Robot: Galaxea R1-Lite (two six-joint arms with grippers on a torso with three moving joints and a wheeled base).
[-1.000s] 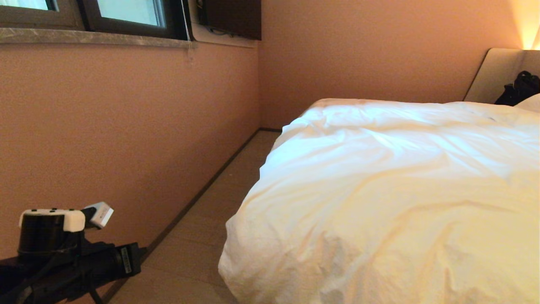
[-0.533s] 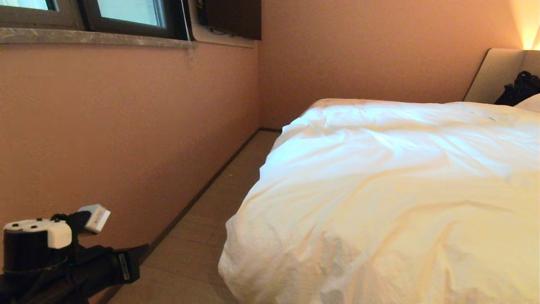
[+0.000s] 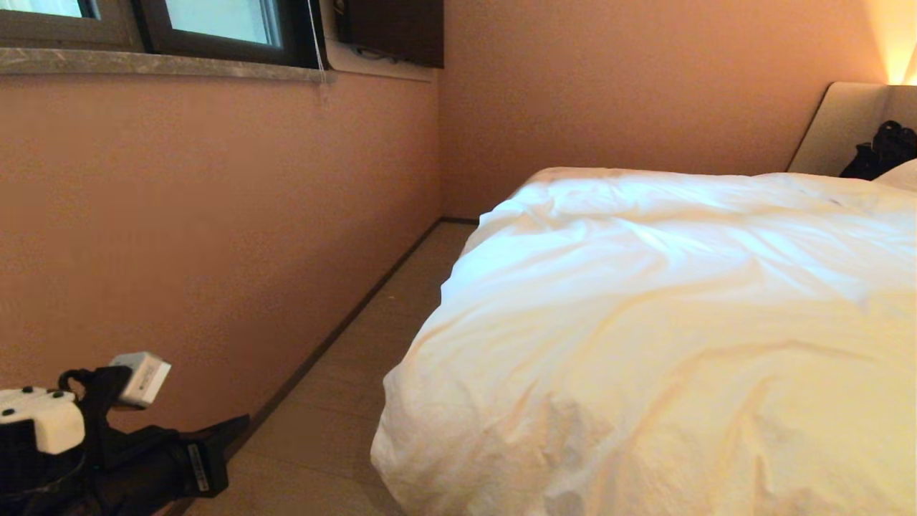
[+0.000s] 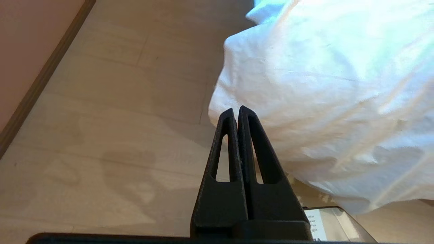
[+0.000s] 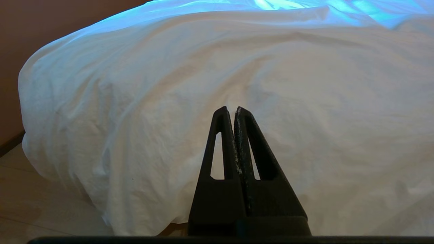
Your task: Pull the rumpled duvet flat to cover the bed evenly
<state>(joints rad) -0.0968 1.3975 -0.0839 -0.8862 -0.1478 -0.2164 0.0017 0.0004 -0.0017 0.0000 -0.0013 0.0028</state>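
Head view: white duvet spread over the bed, wrinkled, its near corner drooping toward the floor. Beige headboard at far right, a black object against it, a pillow edge just beside. Left arm low at bottom left, beside the pink wall, apart from the duvet. Window up top.

Left wrist view: left pincer pressed together, holding nothing, hanging over the wood floor just beside the duvet's drooping corner; cannot tell if the tips touch the fabric. Skirting board runs along the wall.

Right wrist view: right pincer pressed together, empty, pointed at the duvet's draped side. Duvet fills most of this view, hanging down to the floor at the corner.
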